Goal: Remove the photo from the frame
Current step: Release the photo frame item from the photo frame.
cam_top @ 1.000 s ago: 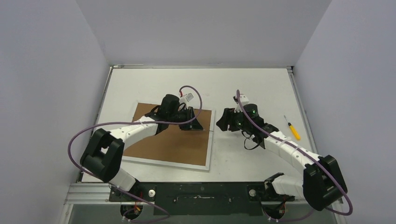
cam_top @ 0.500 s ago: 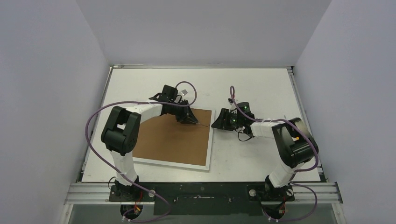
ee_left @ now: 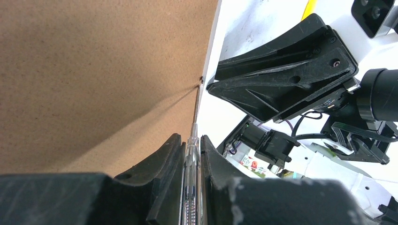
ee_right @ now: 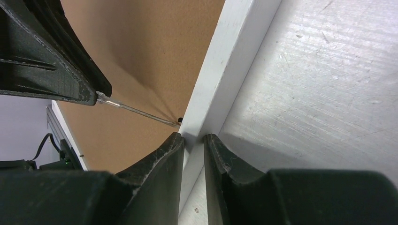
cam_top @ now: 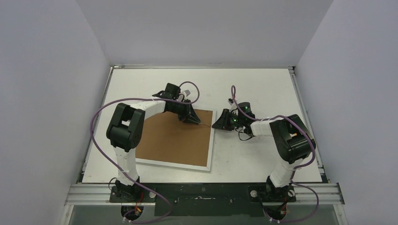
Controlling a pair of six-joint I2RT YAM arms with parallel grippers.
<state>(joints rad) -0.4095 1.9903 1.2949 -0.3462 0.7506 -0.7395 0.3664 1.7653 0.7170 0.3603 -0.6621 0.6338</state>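
Observation:
The frame (cam_top: 171, 140) lies face down on the table, brown back up, with a narrow white border. My left gripper (cam_top: 193, 119) is shut on a clear-handled screwdriver (ee_left: 191, 183). Its thin shaft (ee_left: 195, 105) reaches to the backing's right edge, and the tip touches a small black tab there. My right gripper (cam_top: 217, 125) is shut on the frame's white right border (ee_right: 220, 75), one finger on each side. The shaft also shows in the right wrist view (ee_right: 141, 111). The photo is hidden under the backing board.
The white table (cam_top: 263, 89) has walls at left, back and right. A metal rail (cam_top: 206, 192) runs along the near edge. A yellow handle (ee_left: 309, 6) shows past my right gripper (ee_left: 281, 79) in the left wrist view. Purple cables loop off both arms.
Both arms have folded up from a low reach to raised elbows. The left gripper has shifted a little toward the back and down. The frame has not moved. The yellow screwdriver is now behind the right arm.

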